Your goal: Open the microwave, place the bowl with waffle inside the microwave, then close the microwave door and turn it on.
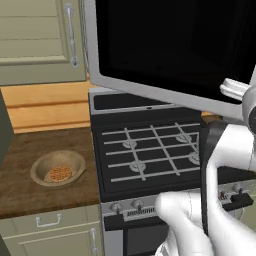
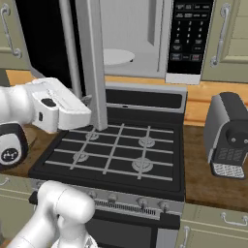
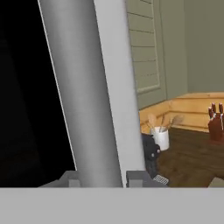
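Hand view, microwave door (image 3: 87, 96) handle between end effector (image 3: 103, 178) fingertips (touching unclear)

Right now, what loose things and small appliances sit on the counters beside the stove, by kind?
Bowl: 1
Waffle: 1, in the bowl
Coffee machine: 1
Utensil holder: 1
Knife block: 1
Total: 5

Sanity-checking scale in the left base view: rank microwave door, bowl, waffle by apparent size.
1. microwave door, largest by far, though swung open toward the camera, so nearness inflates it.
2. bowl on the counter left of the stove.
3. waffle, lying inside the bowl.
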